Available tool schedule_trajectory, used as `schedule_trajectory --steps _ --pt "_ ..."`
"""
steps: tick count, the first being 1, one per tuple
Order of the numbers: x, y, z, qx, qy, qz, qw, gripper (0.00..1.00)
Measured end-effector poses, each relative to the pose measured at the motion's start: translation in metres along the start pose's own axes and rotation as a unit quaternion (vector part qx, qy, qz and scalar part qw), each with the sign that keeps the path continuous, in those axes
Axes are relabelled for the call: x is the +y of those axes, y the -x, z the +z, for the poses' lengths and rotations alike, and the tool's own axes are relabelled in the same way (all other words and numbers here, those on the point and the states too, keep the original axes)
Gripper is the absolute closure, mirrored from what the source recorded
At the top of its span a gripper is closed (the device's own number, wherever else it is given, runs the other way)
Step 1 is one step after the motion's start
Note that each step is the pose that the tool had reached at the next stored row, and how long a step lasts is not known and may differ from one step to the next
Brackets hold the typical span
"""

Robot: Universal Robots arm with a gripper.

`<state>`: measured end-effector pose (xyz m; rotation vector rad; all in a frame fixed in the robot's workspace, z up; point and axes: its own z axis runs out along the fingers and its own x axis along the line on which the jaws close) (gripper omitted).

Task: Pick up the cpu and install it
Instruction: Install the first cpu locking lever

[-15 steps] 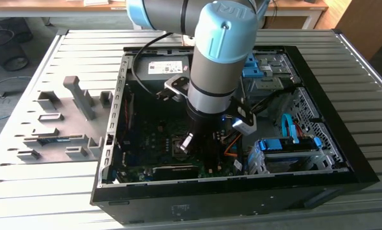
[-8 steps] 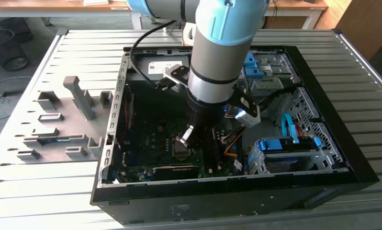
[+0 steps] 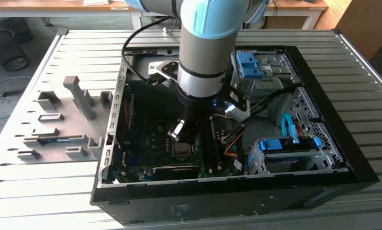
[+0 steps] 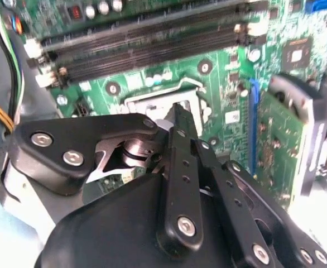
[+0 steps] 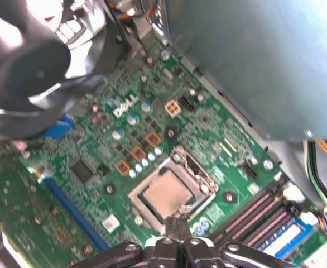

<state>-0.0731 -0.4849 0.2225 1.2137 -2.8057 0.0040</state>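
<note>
One processor [image 5: 166,192] sits flat in the square socket [image 5: 172,187] on the green circuit board [image 5: 124,134] inside the open computer case [image 3: 319,187], with four long memory slots [image 4: 152,47] lying side by side near it. One gripper [image 5: 177,223] hovers just above the socket's edge, its two black fingers [image 4: 181,120] pressed together with nothing between them. In the exterior view, the arm [image 3: 207,48] reaches straight down into the case, which rests on a slatted metal table [image 3: 70,191].

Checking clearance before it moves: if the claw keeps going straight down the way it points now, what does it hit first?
Most likely the cpu sitting in its socket on the motherboard. The claw points down just at the socket's edge; how much gap remains is unclear.
</note>
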Motion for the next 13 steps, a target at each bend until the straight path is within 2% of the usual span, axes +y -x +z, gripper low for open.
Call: schedule_trajectory --steps 2,7,8,13 --pt "0.0036 -0.0034 0.0001 -0.0069 0.0028 0.0 1.0 0.9" --pt "0.0046 -0.0045 -0.0024 -0.0165 0.0104 -0.001 0.9998 0.9" --pt "0.0046 -0.0045 -0.0025 -0.0175 0.0112 -0.001 0.9998 0.9" --pt "0.0046 -0.0045 -0.0025 -0.0178 0.0115 -0.001 0.9998 0.9"
